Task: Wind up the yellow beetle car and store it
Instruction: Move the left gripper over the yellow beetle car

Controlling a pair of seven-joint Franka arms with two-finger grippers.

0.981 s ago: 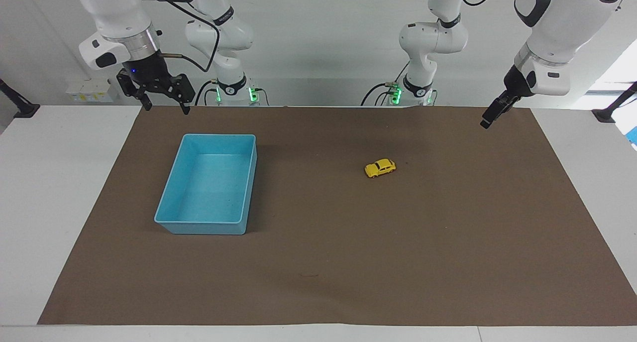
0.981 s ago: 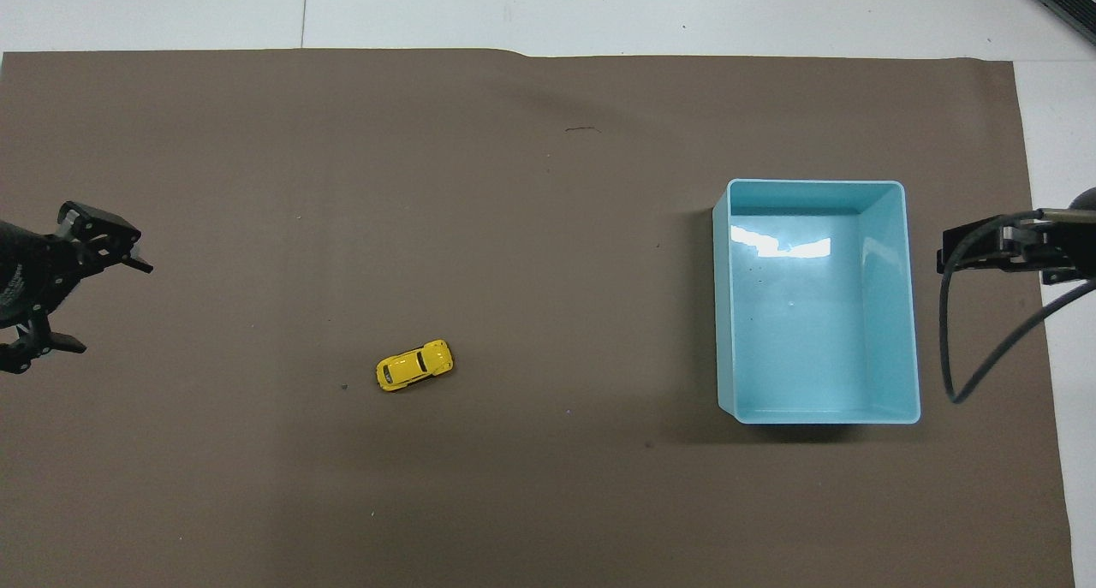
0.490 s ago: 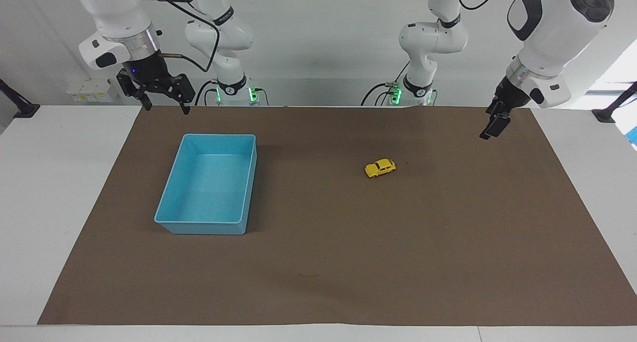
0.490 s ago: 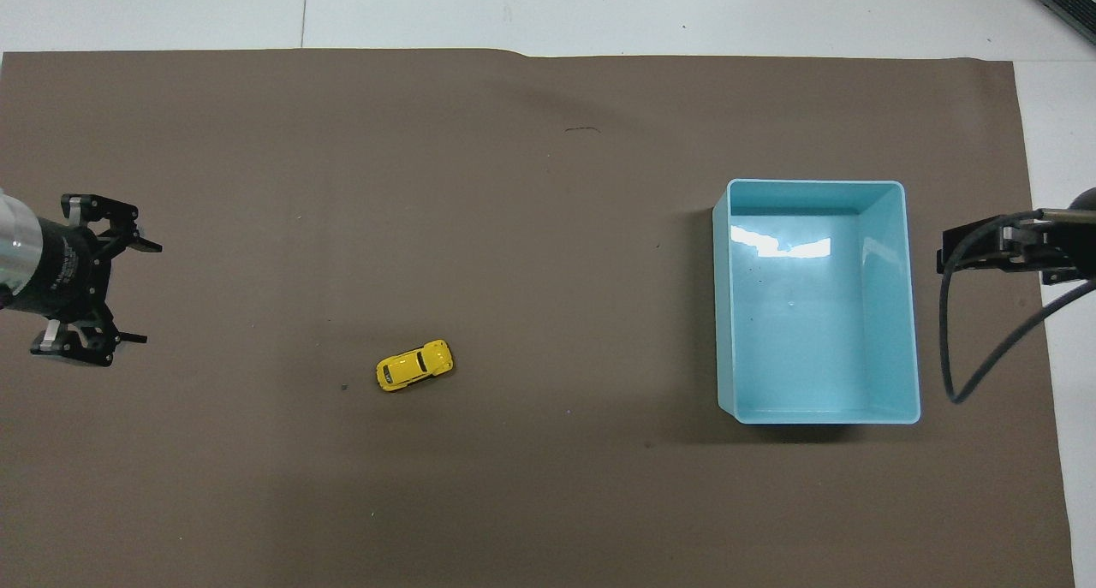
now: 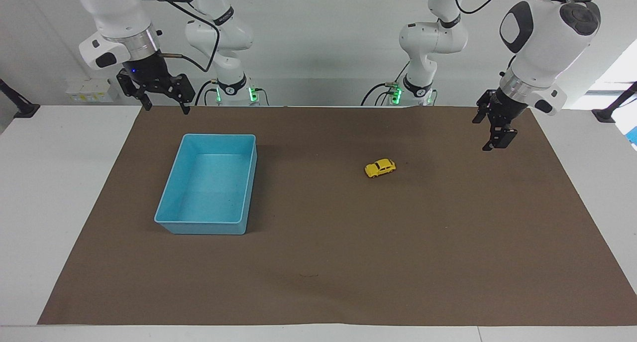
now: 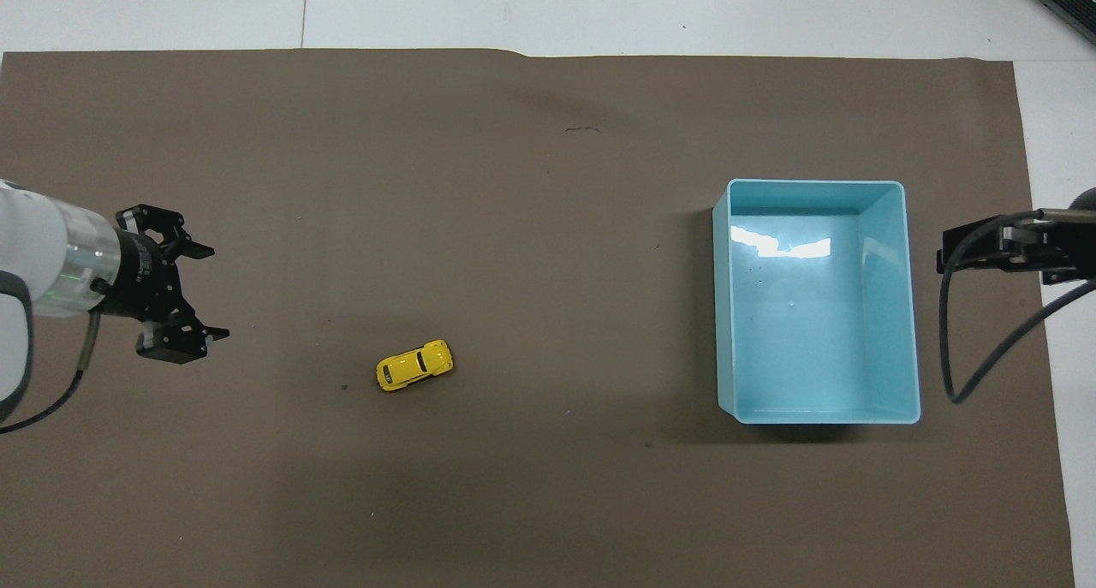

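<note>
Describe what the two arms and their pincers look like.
Both arms are glossy white with rounded shells, black joint rings and dark oval caps. Each ends in a silver wrist band and a black two-finger pincer of open linkage: the left pincer, the right pincer. Black cables trail along both arms, and green lights glow at the bases.

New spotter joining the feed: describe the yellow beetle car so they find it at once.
On the brown mat, start at the blue bin and look toward the left arm's end. The yellow beetle car sits alone there on bare mat, untouched by either gripper. It is the only yellow thing, tiny and rounded, with dark windows and black wheels.
</note>
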